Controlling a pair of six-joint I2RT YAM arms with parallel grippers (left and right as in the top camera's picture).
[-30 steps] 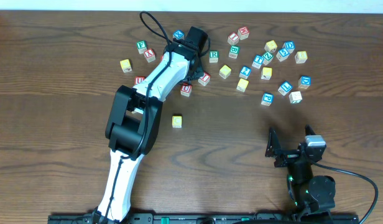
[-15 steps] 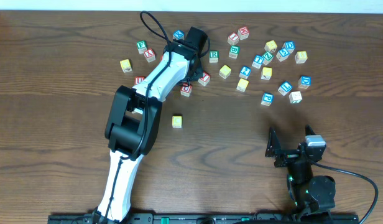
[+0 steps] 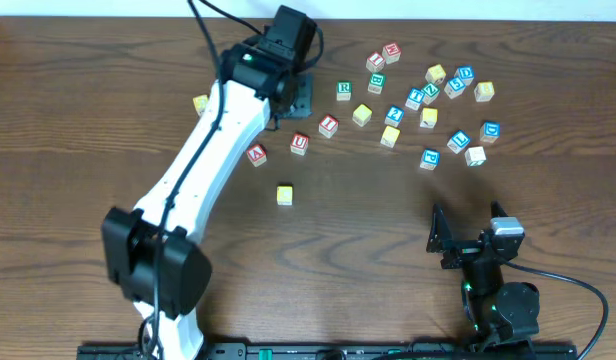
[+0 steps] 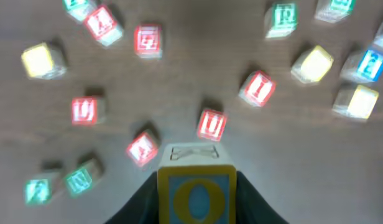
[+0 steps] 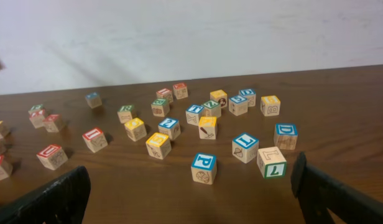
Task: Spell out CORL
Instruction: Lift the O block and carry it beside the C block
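Surface: dark wooden table [image 3: 368,230] | Load: lettered blocks [image 3: 429,118] scattered across upper right (red, blue, green, yellow faces) | Stray: yellow block [image 3: 284,195] alone, centre-left

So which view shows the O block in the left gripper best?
Left wrist: the O block sits bottom centre, letter readable, clamped by the left gripper. Overhead, the arm hides it. Right wrist doesn't show it.
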